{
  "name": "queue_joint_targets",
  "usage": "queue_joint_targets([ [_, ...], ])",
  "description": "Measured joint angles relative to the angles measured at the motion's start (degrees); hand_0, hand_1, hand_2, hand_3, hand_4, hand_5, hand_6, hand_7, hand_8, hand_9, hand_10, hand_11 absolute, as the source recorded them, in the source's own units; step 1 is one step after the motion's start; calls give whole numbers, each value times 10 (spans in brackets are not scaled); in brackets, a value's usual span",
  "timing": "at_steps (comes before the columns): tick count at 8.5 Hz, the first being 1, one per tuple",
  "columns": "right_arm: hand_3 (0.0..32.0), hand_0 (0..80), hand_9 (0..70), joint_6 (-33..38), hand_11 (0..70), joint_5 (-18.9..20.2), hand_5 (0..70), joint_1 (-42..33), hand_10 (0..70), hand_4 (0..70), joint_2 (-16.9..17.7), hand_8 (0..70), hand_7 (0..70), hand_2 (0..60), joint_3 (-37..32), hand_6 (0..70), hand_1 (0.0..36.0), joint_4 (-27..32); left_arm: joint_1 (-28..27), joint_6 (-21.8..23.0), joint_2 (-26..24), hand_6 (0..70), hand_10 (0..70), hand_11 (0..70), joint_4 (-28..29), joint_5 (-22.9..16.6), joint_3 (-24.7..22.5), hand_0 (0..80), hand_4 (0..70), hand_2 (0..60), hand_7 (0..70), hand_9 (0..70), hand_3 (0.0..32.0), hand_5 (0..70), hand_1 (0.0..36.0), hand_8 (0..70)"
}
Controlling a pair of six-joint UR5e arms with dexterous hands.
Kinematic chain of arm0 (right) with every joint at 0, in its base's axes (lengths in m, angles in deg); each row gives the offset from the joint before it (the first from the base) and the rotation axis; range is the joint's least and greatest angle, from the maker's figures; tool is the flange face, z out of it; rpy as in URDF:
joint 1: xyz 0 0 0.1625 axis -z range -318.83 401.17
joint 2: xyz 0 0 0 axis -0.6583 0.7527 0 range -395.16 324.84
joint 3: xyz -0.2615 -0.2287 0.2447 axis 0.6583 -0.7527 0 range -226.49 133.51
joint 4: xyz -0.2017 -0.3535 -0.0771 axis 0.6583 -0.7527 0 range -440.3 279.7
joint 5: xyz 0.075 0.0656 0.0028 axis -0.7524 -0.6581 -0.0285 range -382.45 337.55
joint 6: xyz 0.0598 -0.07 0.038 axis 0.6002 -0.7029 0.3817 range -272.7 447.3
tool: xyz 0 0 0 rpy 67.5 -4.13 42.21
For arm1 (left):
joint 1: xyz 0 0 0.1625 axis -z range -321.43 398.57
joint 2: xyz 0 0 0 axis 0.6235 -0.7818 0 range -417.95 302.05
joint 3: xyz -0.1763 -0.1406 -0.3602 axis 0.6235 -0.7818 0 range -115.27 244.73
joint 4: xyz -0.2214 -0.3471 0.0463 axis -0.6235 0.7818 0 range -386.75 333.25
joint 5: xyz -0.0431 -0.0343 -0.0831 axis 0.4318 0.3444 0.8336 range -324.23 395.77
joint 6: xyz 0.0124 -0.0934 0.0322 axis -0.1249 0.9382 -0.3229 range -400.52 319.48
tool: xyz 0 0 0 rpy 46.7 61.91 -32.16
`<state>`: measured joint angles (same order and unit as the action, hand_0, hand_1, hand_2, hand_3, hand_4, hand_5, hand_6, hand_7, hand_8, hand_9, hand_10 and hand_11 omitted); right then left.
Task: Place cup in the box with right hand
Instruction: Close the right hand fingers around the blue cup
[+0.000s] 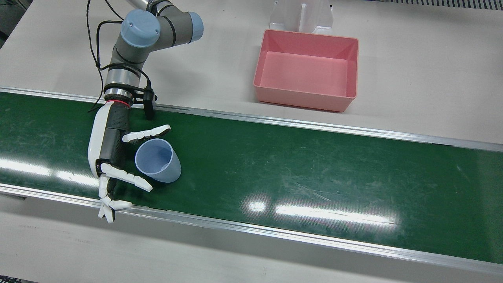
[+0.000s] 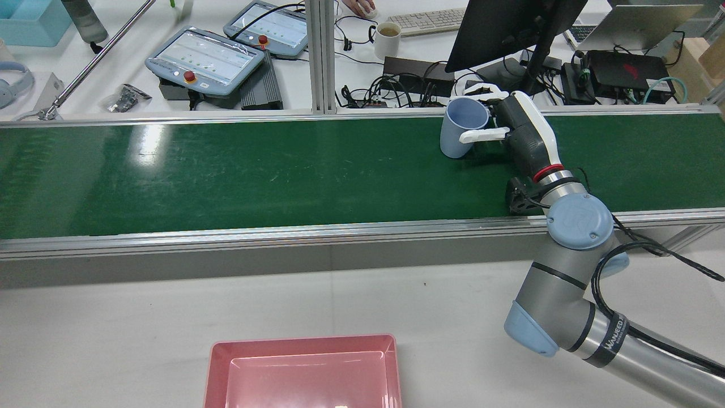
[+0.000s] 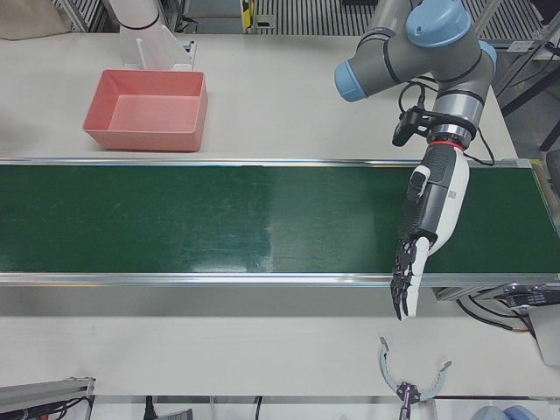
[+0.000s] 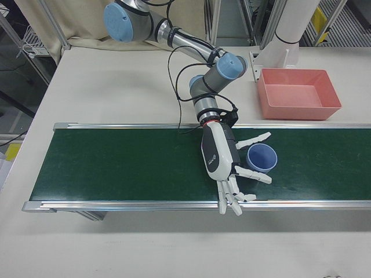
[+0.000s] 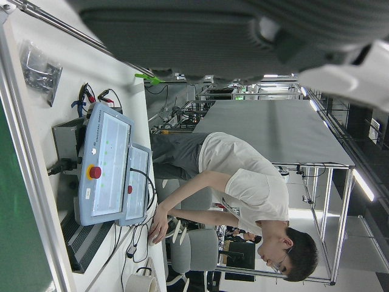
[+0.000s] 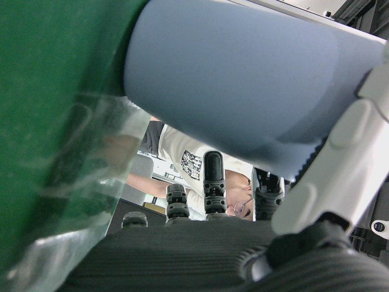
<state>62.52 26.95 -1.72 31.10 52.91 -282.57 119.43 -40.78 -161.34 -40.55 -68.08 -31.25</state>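
Note:
A pale blue cup stands upright on the green belt. My right hand lies beside it, open. Its thumb reaches past one side of the cup and a finger past the other; the other fingers point straight out over the belt's front rail. In the right hand view the cup fills the top, with a white finger against its wall. The pink box sits empty on the table behind the belt. My left hand hangs open over the belt's other end.
A white stand rises behind the box. Beyond the belt's far rail stand two teach pendants, a mug, a monitor and cables. A person stands at that desk. A small clamp tool lies on the front table.

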Motion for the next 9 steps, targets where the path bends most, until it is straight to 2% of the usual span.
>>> queue_joint_targets([
  [1, 0, 539, 223, 0, 0, -1, 22, 0, 0, 669, 0, 82, 639, 0, 6, 122, 57, -4, 0, 0, 0, 0, 0, 0, 0, 0, 0, 0, 0, 0, 0, 0, 0, 0, 0, 0],
  [2, 0, 638, 278, 0, 17, -3, 48, -1, 5, 700, 0, 115, 700, 138, 17, 171, 235, -17, 0, 0, 0, 0, 0, 0, 0, 0, 0, 0, 0, 0, 0, 0, 0, 0, 0, 0],
  [3, 0, 683, 327, 0, 44, -5, 55, -2, 23, 700, 2, 136, 700, 433, 26, 205, 332, -28, 0, 0, 0, 0, 0, 0, 0, 0, 0, 0, 0, 0, 0, 0, 0, 0, 0, 0],
  [4, 0, 694, 354, 0, 56, -6, 61, -2, 31, 700, 3, 150, 700, 594, 31, 228, 360, -34, 0, 0, 0, 0, 0, 0, 0, 1, 0, 0, 0, 0, 0, 0, 0, 0, 0, 0],
  [6, 0, 649, 366, 0, 55, -7, 59, -3, 30, 700, 7, 155, 700, 516, 36, 231, 356, -39, 0, 0, -1, 0, 0, 0, -1, 0, 0, 0, 0, 0, 0, 0, 0, 0, 0, 0],
  [8, 0, 603, 360, 0, 45, -7, 53, -3, 24, 700, 20, 149, 700, 547, 61, 212, 338, -47, 0, 0, 0, 0, 0, 0, -1, 0, 0, 0, 0, 0, 0, 0, 0, 0, 0, 0],
  [9, 0, 590, 350, -1, 41, -7, 51, -4, 22, 700, 31, 145, 700, 528, 96, 203, 325, -62, 0, 0, 0, 0, 0, 0, 0, 1, 0, 0, 0, 0, 0, 0, 0, 0, 0, 0],
])
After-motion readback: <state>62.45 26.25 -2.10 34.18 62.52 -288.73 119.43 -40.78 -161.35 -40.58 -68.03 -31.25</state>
